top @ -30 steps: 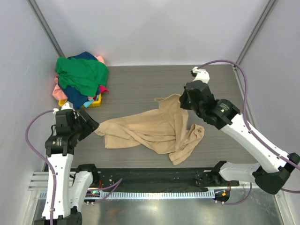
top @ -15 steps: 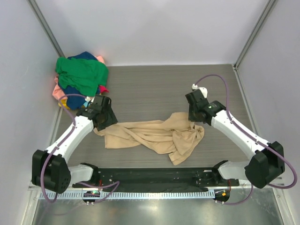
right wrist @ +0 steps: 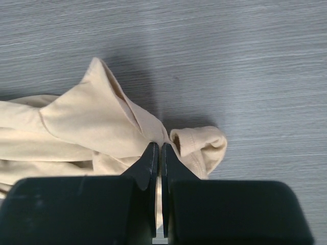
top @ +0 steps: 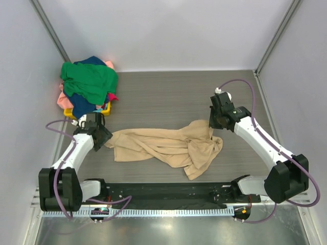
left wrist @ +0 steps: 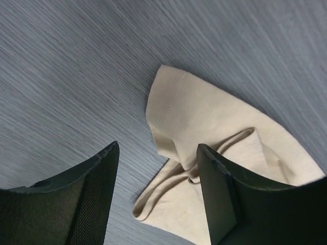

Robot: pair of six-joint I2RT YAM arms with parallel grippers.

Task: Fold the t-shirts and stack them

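My right gripper (right wrist: 157, 153) is clamped on the tan t-shirt (right wrist: 87, 122), crumpled on the table (top: 153, 97), apparently by one thin fold, which may slip. My left gripper (left wrist: 156, 153) hangs released over its corner and could bunch layers

Top external view: fixed high behind the arm bases, facing down over the whole table (top: 168, 87). Left wrist view: close, looking down past the left gripper (left wrist: 157, 148) at the table's left side. Right wrist view: close, looking down past the right gripper (right wrist: 159, 148) nearer the right edge. All three views share the tan t-shirt (top: 163, 145).
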